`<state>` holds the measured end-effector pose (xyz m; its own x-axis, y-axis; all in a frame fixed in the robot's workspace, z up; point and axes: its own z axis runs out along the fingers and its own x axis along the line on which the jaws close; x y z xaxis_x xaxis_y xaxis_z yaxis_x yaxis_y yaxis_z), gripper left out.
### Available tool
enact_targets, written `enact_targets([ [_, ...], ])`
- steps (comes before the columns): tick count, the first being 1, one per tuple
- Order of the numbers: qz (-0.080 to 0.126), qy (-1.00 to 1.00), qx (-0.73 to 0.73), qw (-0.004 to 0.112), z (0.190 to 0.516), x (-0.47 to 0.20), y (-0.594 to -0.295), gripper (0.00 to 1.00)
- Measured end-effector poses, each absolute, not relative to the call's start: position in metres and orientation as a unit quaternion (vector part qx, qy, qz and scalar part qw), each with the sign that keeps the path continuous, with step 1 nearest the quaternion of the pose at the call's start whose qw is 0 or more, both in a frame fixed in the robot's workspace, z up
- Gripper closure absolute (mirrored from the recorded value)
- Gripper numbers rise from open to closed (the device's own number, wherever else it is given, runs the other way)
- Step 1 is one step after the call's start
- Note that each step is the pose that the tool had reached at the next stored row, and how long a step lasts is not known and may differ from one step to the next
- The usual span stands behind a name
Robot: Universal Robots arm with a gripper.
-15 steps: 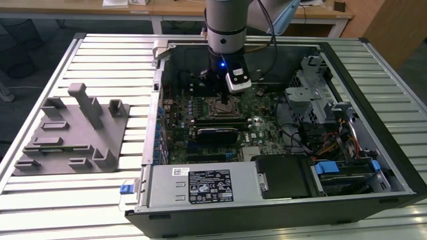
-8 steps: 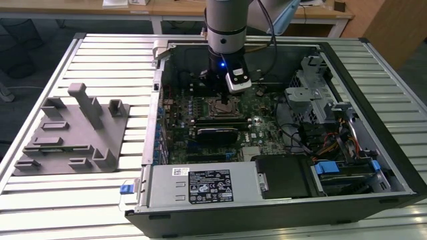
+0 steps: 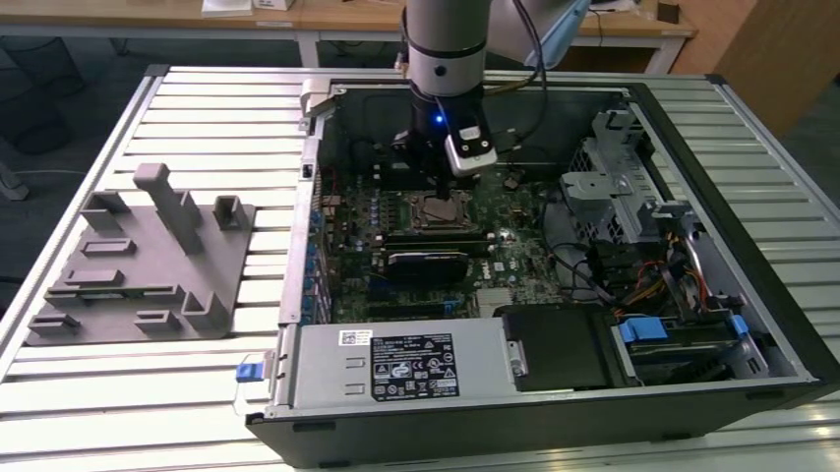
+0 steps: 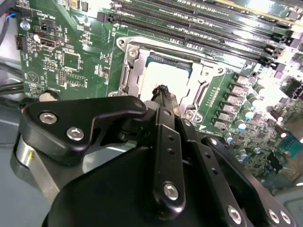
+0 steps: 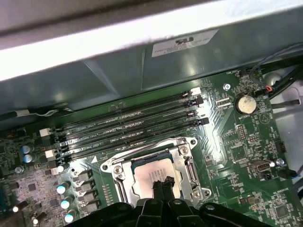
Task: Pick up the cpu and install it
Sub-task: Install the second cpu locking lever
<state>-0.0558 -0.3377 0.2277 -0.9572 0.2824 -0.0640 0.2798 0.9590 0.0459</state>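
Gripper [image 4: 161,91] hanging straight above the socket frame [image 5: 110,166] on the green board [image 5: 246,146], fingers pinched together with nothing between them, tips just over the cpu [image 4: 166,75] lying flat inside that frame, directly below.

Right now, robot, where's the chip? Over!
Gripper shut, tips just above the cpu. Cpu lies flat in the socket frame. Nothing in the way.

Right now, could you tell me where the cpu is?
The cpu lies in the socket frame on the motherboard, beside the memory slots in both wrist views, with the gripper at its top.
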Motion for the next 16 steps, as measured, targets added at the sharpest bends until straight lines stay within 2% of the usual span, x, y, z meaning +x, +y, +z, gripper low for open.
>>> enact_targets([
  [16, 0.017, 0.990, 0.134, 0.034, 0.2323, -0.0541, -0.3432, 0.89],
])
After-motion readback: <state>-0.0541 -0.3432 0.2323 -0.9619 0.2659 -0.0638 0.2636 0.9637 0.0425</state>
